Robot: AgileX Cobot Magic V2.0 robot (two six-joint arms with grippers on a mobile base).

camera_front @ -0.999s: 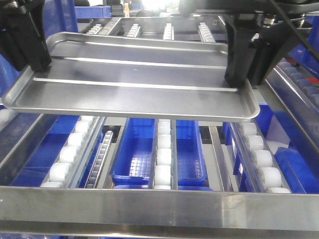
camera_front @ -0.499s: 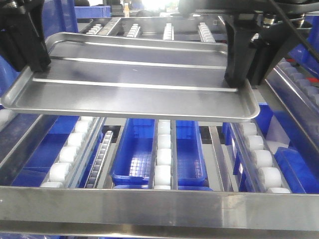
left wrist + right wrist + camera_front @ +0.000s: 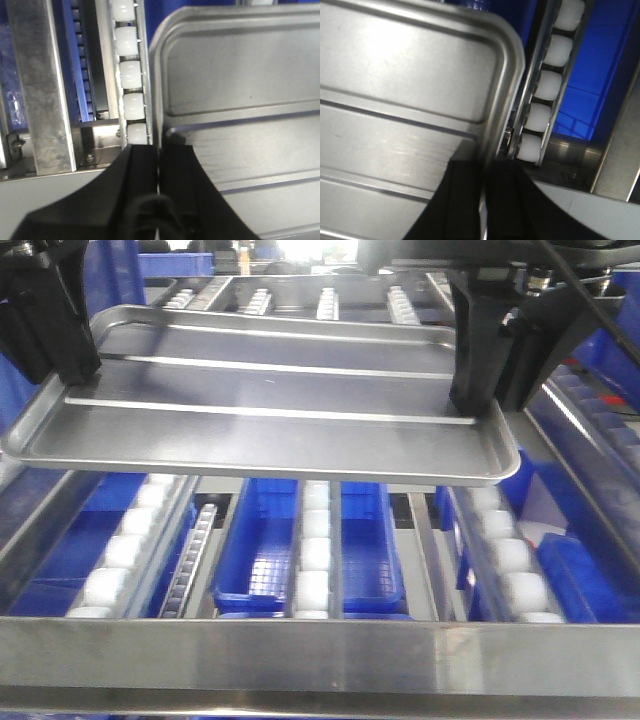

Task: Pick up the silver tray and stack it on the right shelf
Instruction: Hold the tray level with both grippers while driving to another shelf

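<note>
The silver tray (image 3: 270, 390) hangs level in the air, its two raised ridges running side to side. My left gripper (image 3: 70, 375) is shut on its left rim and my right gripper (image 3: 478, 405) is shut on its right rim. In the left wrist view the black fingers (image 3: 145, 165) pinch the tray (image 3: 240, 100) edge at the left gripper (image 3: 159, 150). The right wrist view shows the tray (image 3: 410, 85) rim clamped in the right gripper (image 3: 490, 165). Below the tray lies a wide shelf, with white roller tracks (image 3: 310, 560) behind its steel front crossbar (image 3: 320, 660).
Blue bins (image 3: 270, 540) sit under the roller tracks. Another roller rack (image 3: 330, 300) stands behind the tray. A slanted roller track (image 3: 600, 410) and more blue bins (image 3: 580, 580) line the right side. White rollers (image 3: 131, 75) run beside the tray's left edge, and rollers (image 3: 545, 85) beside its right.
The rack, rollers and blue bins have shifted slightly left and down in the front view. The tray and both grippers keep the same place in the view.
</note>
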